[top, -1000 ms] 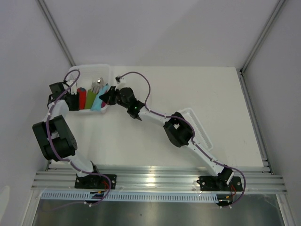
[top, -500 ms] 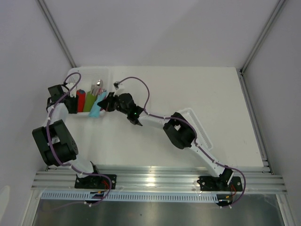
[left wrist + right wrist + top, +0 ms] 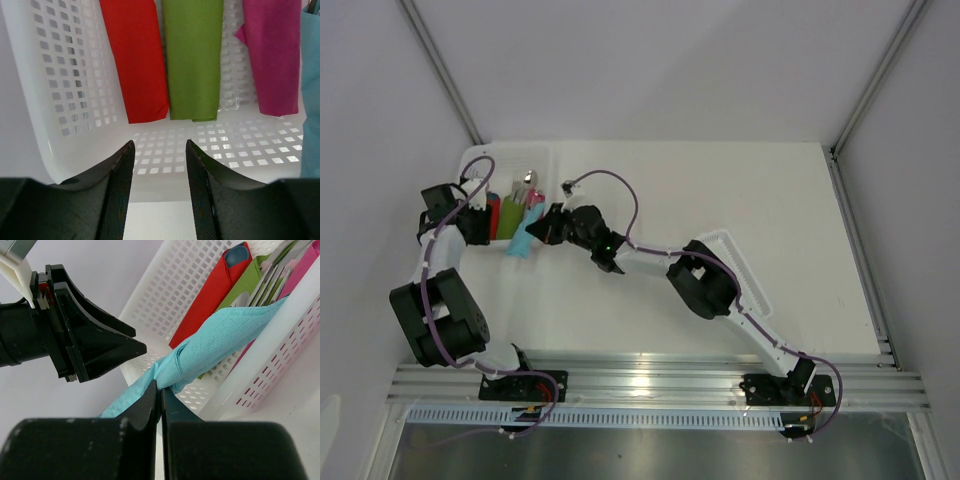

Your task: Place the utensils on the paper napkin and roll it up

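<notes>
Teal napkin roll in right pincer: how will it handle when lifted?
Probably floppy: the teal napkin roll creases where the right pincer pinches it. Likely light, thin paper; may tear or unroll. It lies across the basket rim, so it could snag.

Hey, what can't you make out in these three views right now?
Contents of the teal napkin: right wrist view, its own folds hide them.
Tops of the red roll and green roll: left wrist view, cut off by the top edge.
Right hand grip: top view, too small.
</notes>
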Robot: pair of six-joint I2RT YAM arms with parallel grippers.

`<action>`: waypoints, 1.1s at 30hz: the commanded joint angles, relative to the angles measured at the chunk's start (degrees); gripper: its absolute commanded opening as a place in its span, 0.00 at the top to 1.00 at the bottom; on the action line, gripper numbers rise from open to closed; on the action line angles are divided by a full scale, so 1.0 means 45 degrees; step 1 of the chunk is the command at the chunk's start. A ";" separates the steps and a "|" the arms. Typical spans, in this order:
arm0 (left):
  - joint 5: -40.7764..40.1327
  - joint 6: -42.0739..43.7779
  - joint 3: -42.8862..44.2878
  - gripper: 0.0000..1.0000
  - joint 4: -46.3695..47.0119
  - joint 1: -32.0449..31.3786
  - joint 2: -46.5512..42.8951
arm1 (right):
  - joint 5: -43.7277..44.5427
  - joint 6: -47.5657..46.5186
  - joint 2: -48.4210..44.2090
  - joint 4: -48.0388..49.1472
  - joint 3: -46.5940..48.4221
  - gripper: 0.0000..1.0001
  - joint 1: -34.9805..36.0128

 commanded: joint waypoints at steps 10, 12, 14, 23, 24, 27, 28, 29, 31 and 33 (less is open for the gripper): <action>0.0691 -0.0024 0.0359 0.51 -0.0731 -0.1164 0.0259 | 0.0318 -0.0848 -0.0006 -0.1487 0.0997 1.00 0.0118; 0.0671 -0.0062 0.0593 0.51 -0.0828 -0.1184 0.0415 | 0.0201 -0.1530 0.0131 -0.1702 0.1486 1.00 0.0099; 0.0593 -0.0063 0.0749 0.51 -0.0887 -0.1184 0.0649 | 0.0122 -0.2077 0.0326 -0.2034 0.2423 1.00 0.0060; 0.0378 -0.0102 0.0984 0.51 -0.0829 -0.1184 0.0884 | 0.0102 -0.4110 0.1810 -0.2876 0.4671 1.00 -0.0390; 0.0262 -0.0083 0.1004 0.51 -0.0790 -0.1184 0.0981 | 0.0122 -0.4227 0.1927 -0.2856 0.4866 1.00 -0.0390; 0.0222 -0.0063 0.0946 0.51 -0.0672 -0.1184 0.1040 | 0.0141 -0.4735 0.2532 -0.2816 0.5684 1.00 -0.0390; 0.0241 -0.0043 0.0926 0.51 -0.0672 -0.1184 0.1040 | 0.0141 -0.4891 0.2650 -0.2797 0.5862 1.00 -0.0390; 0.0241 -0.0024 0.0907 0.51 -0.0672 -0.1184 0.1040 | 0.0122 -0.5144 0.2806 -0.2681 0.5999 1.00 -0.0370; 0.0164 0.0015 0.0868 0.51 -0.0614 -0.1184 0.1099 | 0.0238 -0.5321 0.2827 -0.2234 0.6137 1.00 -0.0370; 0.0124 0.0074 0.0829 0.51 -0.0536 -0.1184 0.1157 | 0.0607 -0.5672 0.2846 -0.2075 0.6254 1.00 -0.0332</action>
